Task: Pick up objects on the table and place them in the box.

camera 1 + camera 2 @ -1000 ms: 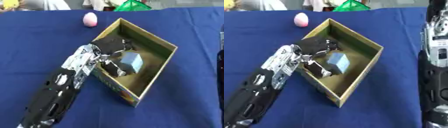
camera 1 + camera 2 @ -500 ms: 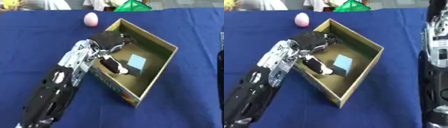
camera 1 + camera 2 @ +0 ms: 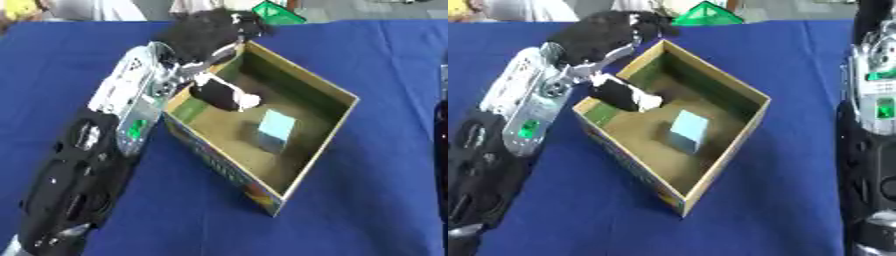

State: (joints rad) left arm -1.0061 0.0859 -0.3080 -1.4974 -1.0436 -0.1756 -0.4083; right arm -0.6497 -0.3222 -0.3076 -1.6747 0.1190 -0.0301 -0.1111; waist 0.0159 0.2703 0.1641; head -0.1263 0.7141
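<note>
Release is the change to note: the pale blue cube (image 3: pixel 274 131) is sitting alone on the floor of the box (image 3: pixel 324 134), near its middle, and the left hand (image 3: pixel 203 37) is no longer on it. That hand is lifting out over the box's far-left wall, toward the counter's (image 3: pixel 385 200) far edge, with its fingers relaxed and holding nothing; one dark finger with a pale tip (image 3: pixel 223 95) is still hanging inside the box, apart from the cube. Compared with a second ago, when the fingers were curled round the cube low in the box, the hand is now higher and farther away, and the cube is resting slightly nearer the box's right side. The pink egg-shaped object seen earlier near the far edge is not showing now; the hand is covering that spot, so I cannot tell whether it is touching it. A green object (image 3: pixel 706 14) is lying beyond the box at the far edge. The right arm (image 3: pixel 872 100) is hanging along the right edge; its hand is not showing. One object appears delivered, and the hand seems to be heading for the next.
</note>
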